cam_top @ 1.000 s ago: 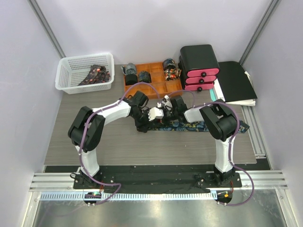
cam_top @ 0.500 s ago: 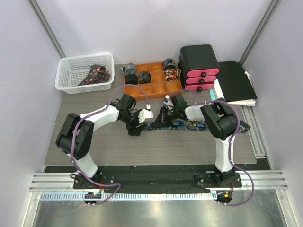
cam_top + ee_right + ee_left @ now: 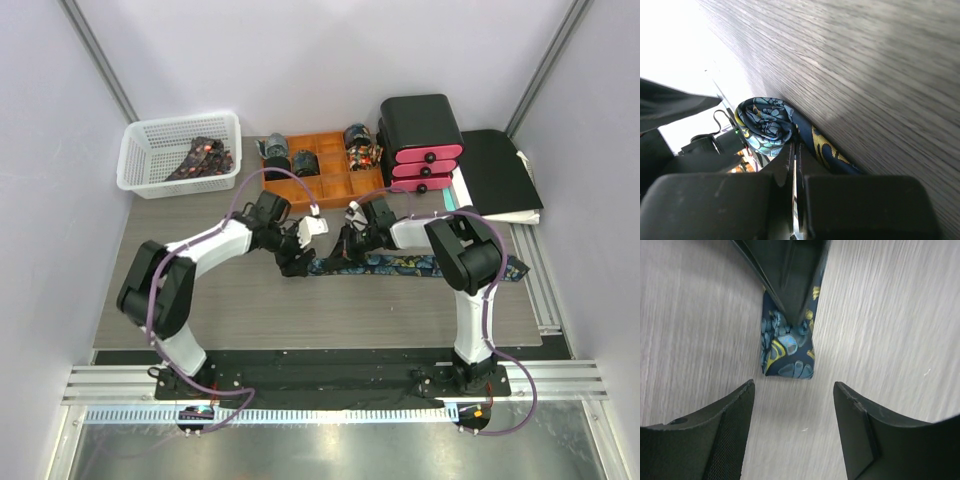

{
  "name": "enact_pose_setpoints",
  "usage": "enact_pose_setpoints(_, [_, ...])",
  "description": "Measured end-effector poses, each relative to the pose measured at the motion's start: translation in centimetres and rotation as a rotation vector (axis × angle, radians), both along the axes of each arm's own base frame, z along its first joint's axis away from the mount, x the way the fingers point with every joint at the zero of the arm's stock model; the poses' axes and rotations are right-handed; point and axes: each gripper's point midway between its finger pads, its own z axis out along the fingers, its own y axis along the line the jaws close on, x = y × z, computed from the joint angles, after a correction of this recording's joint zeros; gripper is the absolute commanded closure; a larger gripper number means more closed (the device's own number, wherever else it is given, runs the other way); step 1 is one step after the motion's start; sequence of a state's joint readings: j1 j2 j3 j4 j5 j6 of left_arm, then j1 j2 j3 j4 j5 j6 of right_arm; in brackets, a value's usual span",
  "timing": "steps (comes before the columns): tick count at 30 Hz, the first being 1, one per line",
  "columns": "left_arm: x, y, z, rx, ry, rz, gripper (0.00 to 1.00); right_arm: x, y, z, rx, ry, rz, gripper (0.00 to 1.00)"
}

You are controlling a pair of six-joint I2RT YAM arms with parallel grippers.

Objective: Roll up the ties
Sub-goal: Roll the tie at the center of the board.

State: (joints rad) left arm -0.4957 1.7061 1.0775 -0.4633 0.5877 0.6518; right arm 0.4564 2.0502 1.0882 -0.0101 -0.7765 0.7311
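Grey wood-grain bench [image 3: 230, 300] is carrying everything. One dark navy fabric tie with a teal-and-gold pattern [image 3: 420, 265] is lying flat across it, running from the centre out toward 3 o'clock. At the centre end the right gripper [image 3: 795, 150] is clenching tight on the tie's small started coil [image 3: 765, 125], I'm guessing to stop those first turns from springing loose.

The left gripper [image 3: 793, 390] is hovering just at 9 o'clock of that coil, released, with its jaws spread wide and nothing between them. It looks like it's lining up to straddle the roll and take over or steady it.

Up at 12 o'clock the orange plastic divided tray [image 3: 335, 185] is holding a few finished fabric rolls [image 3: 275, 150], so that's probably where this one is heading. At 10 o'clock the white plastic lattice basket [image 3: 145, 165] is keeping the loose patterned ties [image 3: 205, 155] that are waiting their turn.
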Motion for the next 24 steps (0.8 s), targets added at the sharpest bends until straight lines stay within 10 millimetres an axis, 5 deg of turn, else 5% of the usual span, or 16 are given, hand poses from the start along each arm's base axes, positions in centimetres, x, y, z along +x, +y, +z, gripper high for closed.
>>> enact_pose_setpoints(6, [-1.8,-0.8,2.3,-0.173,0.014,0.163,0.33,-0.4,-0.8,-0.1,0.012,0.000,0.008,0.99])
enact_pose_setpoints(12, [-3.6,-1.5,0.1,-0.246,-0.032,0.153,0.32,-0.9,-1.6,-0.1,0.048,0.033,0.021,0.99])
enact_pose_setpoints(24, [-3.2,-5.1,-1.0,-0.362,-0.157,0.069,0.26,-2.5,-2.7,-0.3,0.093,0.072,0.075,0.99])
